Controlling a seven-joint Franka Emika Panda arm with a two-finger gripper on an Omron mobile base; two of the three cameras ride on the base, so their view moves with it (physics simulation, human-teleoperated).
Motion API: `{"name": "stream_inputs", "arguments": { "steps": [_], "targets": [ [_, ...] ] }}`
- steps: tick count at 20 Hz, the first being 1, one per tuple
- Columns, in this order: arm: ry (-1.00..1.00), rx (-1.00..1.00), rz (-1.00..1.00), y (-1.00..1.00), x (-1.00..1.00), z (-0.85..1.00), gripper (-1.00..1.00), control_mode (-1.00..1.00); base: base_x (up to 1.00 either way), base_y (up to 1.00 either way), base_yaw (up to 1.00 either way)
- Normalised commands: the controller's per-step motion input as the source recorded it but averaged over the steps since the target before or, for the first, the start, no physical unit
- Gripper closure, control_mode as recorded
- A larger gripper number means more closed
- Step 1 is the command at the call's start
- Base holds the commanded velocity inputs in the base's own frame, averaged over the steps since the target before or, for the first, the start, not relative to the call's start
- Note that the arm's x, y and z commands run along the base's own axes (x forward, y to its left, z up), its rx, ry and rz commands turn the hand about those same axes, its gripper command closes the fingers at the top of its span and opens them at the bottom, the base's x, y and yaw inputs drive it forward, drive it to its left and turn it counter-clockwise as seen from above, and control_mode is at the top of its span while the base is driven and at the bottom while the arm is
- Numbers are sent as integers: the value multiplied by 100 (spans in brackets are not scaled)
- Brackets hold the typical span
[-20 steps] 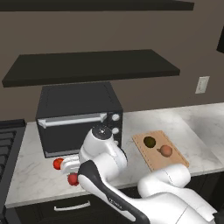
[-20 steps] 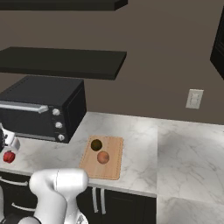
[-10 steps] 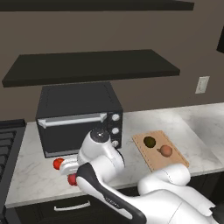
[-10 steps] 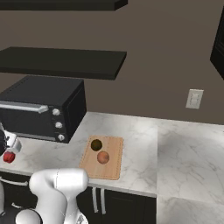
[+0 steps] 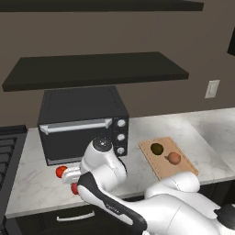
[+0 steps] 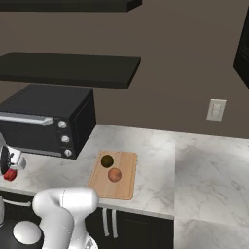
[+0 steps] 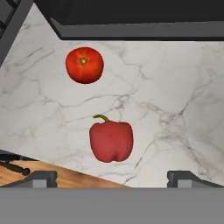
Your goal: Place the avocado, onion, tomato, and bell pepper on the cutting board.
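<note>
The bell pepper (image 7: 111, 141) lies on the marble surface (image 7: 175, 105), between the spread fingertips (image 7: 39, 178) in the hand view. Its long axis runs up-down in that view, with the green stem toward the tomato (image 7: 84, 65), which lies apart, nearer the oven (image 5: 82, 123). The jaws stand fully open and hold nothing. The avocado (image 5: 157, 148) and onion (image 5: 174, 158) rest on the cutting board (image 5: 160, 167).
</note>
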Motion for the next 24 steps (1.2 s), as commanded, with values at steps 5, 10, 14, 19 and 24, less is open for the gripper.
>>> {"name": "stream_inputs", "arguments": {
  "steps": [5, 10, 14, 19, 24],
  "targets": [
    [0, 0, 0, 0, 1, -16, -100, -100, 0, 0, 0],
    [0, 0, 0, 2, 5, -19, -100, -100, 0, 0, 0],
    [0, 0, 0, 3, 11, -18, -100, -100, 0, 0, 0],
    [0, 0, 0, 12, 14, -18, -100, -100, 0, 0, 0],
    [0, 0, 0, 19, 17, -22, -100, -100, 0, 0, 0]
  ]
}}
